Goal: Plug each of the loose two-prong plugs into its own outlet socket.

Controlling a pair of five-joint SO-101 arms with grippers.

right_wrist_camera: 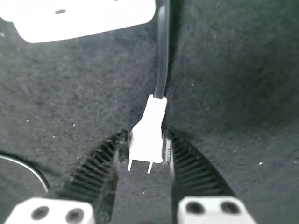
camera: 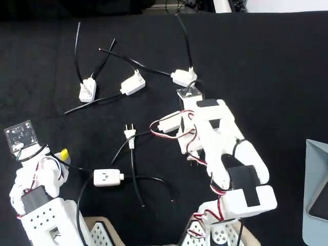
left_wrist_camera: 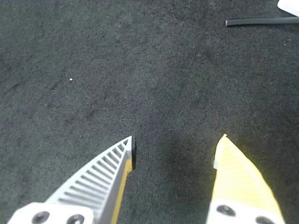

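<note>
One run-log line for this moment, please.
right claw: shut on plug | left claw: open, empty | outlet socket: apart from plug

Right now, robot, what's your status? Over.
Left gripper open over bare cloth. Right gripper shut on a plug. Its prongs point away from the socket nearby.

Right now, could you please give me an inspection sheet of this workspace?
Surface: black cloth, flat.
Job's things: held plug beside back socket; loose plug mid-table; front socket free; two left sockets further back.
Clutter: nothing seen.
Grippers: left gripper open over bare cloth; right gripper shut on held plug.
Cables: black cords loop loosely across the cloth.
Surroundings: grey tray at the table's right edge.
</note>
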